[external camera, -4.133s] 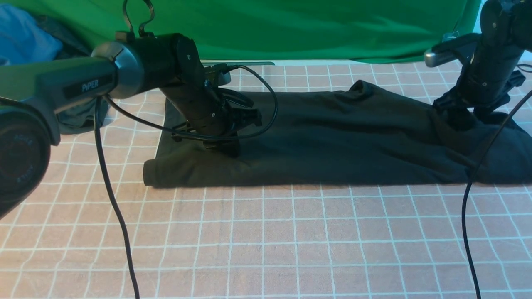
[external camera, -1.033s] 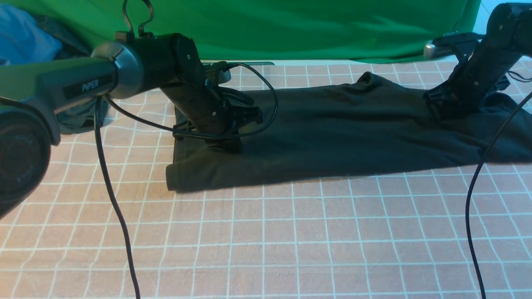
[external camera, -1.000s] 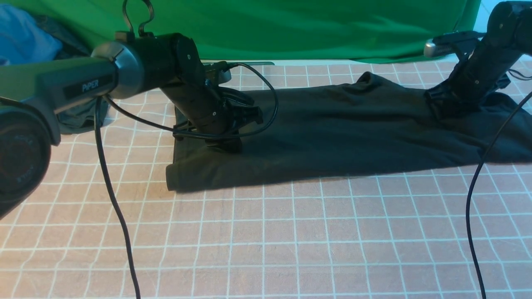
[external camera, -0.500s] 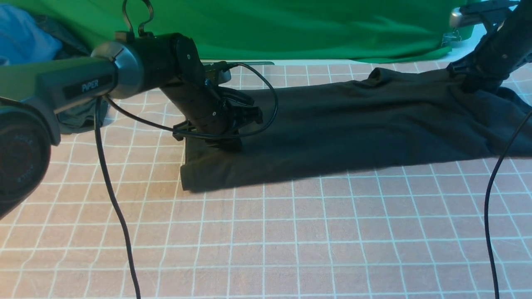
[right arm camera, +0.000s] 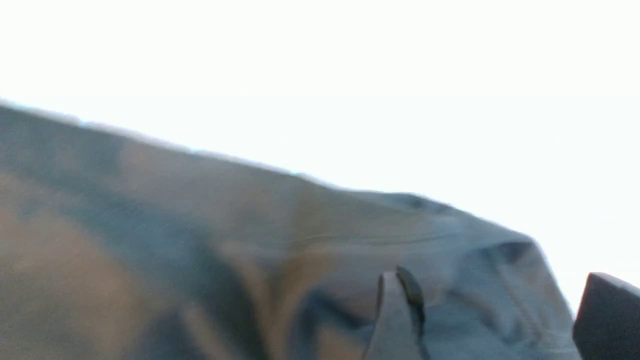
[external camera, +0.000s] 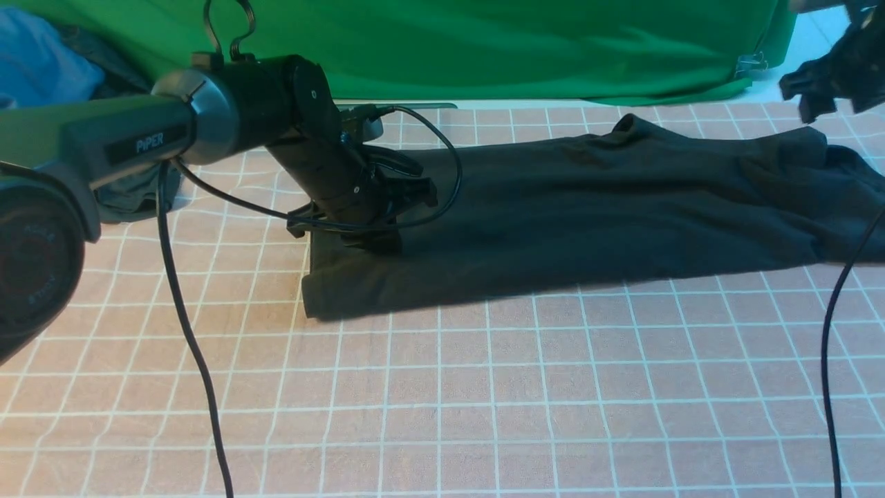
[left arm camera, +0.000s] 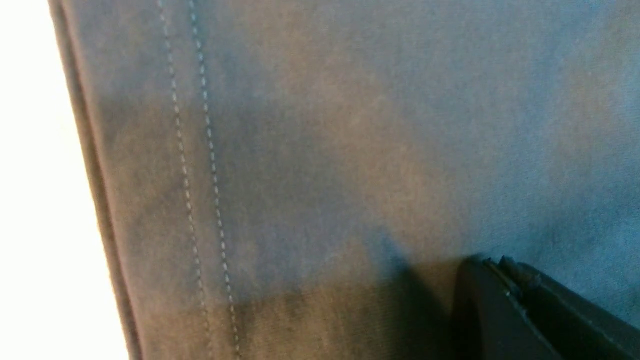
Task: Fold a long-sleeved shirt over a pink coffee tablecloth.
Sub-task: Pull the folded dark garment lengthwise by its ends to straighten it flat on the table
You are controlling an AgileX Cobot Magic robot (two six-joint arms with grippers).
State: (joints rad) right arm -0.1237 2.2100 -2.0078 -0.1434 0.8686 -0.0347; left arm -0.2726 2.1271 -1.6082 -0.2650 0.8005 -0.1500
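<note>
Front view first: the long-sleeved shirt (external camera: 588, 207) is laid out as one long dark band on the pink coffee tablecloth (external camera: 442, 387), long axis running straight across the worktop from the robot's left to its right. The left hand (external camera: 373, 242) is planted on the shirt close to its left end, tips down on the fabric. The right hand (external camera: 816, 90) is way up at the far right, clear of the cloth, with the bunched right end of the shirt below it and a bit nearer the robot. Green cloth (external camera: 484, 48) hangs along the back.

Left wrist view: basically all shirt, with the hem and its double stitch line (left arm camera: 200, 175) running past and the fingertips (left arm camera: 505, 305) squeezed together and pressing on the fabric. So that hand is closed. Whether it's actually pinching a fold or just pinning the shirt down, I can't tell.

Right wrist view: blurry, but the two fingers (right arm camera: 397, 320) stand wide apart with the shirt's edge and bright white background showing beyond the gap. That hand is spread open and holding nothing.

My guess is that the next fold goes along that long axis. The right hand is the nearer one to the loose right end, so it'd drop down onto it while the left anchors the other end.
</note>
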